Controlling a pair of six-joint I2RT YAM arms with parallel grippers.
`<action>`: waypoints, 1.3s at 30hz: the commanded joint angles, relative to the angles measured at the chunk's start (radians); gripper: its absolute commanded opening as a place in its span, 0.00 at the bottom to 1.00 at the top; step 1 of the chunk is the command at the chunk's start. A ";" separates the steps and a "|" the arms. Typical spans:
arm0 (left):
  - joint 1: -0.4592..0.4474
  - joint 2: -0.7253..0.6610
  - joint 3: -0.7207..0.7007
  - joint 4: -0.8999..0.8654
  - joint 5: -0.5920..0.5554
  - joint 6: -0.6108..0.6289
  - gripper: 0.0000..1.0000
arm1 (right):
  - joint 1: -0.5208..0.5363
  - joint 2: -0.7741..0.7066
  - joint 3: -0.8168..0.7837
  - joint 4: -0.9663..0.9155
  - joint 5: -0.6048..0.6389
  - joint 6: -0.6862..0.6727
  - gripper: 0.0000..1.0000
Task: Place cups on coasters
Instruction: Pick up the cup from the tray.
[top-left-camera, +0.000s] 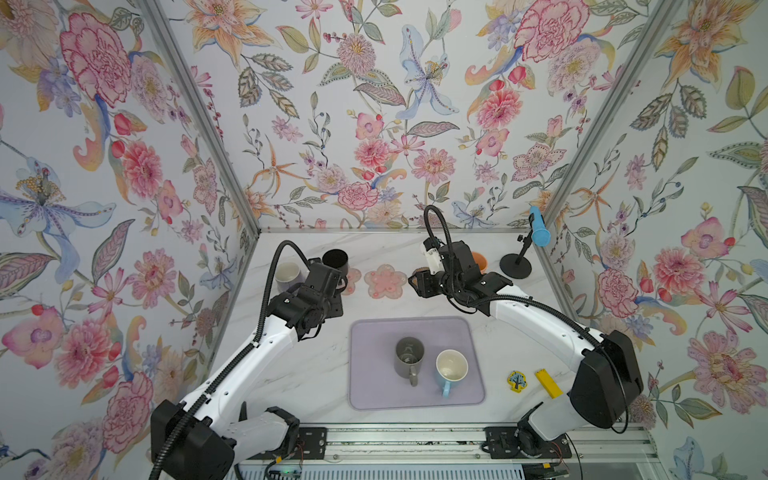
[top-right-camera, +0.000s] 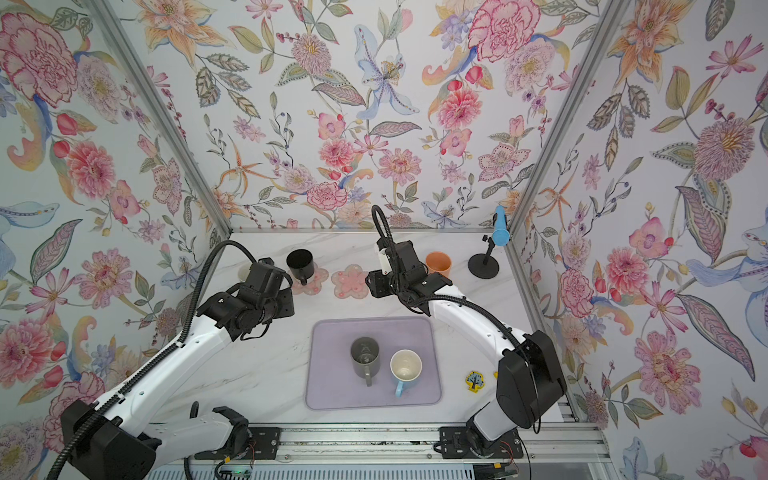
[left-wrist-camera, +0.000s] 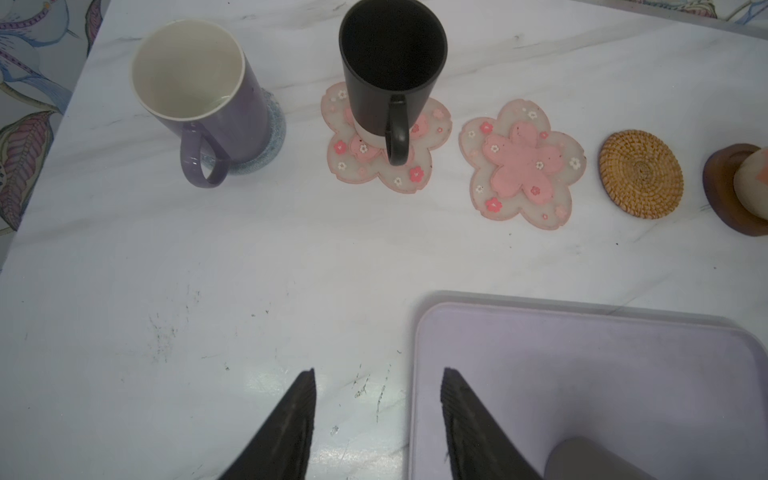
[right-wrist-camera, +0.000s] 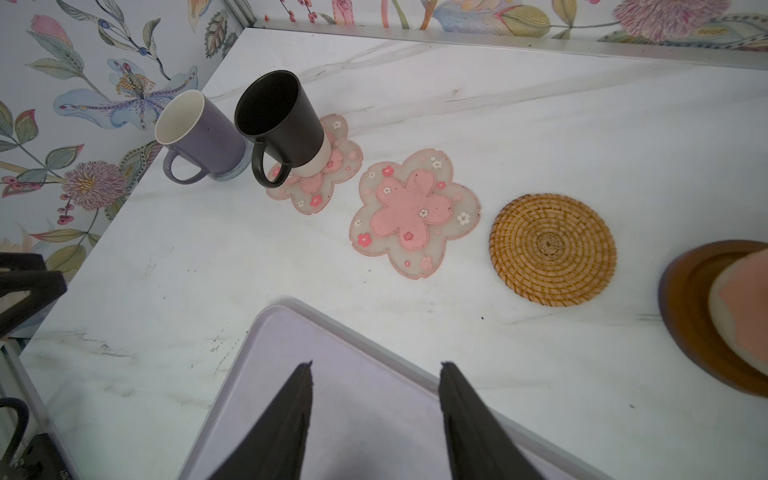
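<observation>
Left gripper (left-wrist-camera: 378, 374): jaws apart, nothing between them. It is over the white marble table (left-wrist-camera: 166, 291), right at the edge of the lavender mat (left-wrist-camera: 582, 374). Right gripper (right-wrist-camera: 376, 365): jaws apart, empty, over a corner of the same mat.

Both top views show the arms reaching toward mid-frame, wrists just above the mat.

Three cups stand on coasters in a row across the middle of the frame:
- The lavender mug (left-wrist-camera: 232, 112) is upright on the grey-blue knitted coaster (left-wrist-camera: 272, 141), at the left end of the row. The left arm partly hides it in both top views.
- The black mug (top-left-camera: 335, 259) is upright on a pink flower coaster (left-wrist-camera: 345, 164), next to the lavender mug.
- The peach mug (top-right-camera: 438, 262) is on the dark brown disc (right-wrist-camera: 690, 316), at the right end of the row.

Two coasters are bare, side by side between the black mug and the disc: the second flower coaster (top-left-camera: 385, 280) and the rattan coaster (right-wrist-camera: 552, 249).

Two cups are not on coasters. The grey mug (top-left-camera: 409, 357) and the light blue mug (top-left-camera: 451, 368) stand upright and close together on the lavender mat, lower centre of the frame.

Right of the row is a black stand (top-left-camera: 515, 266) holding a blue object (top-left-camera: 539, 232). Two small yellow items (top-left-camera: 516, 380) lie right of the mat.
</observation>
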 joint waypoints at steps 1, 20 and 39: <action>-0.080 -0.036 -0.051 -0.047 -0.018 -0.015 0.55 | 0.004 -0.066 -0.053 -0.041 0.065 -0.022 0.55; -0.542 -0.062 -0.182 0.107 -0.026 -0.118 0.61 | -0.114 -0.262 -0.209 -0.095 0.041 0.000 0.66; -0.777 0.056 -0.223 0.245 0.087 -0.261 0.65 | -0.211 -0.365 -0.278 -0.102 0.047 -0.023 0.65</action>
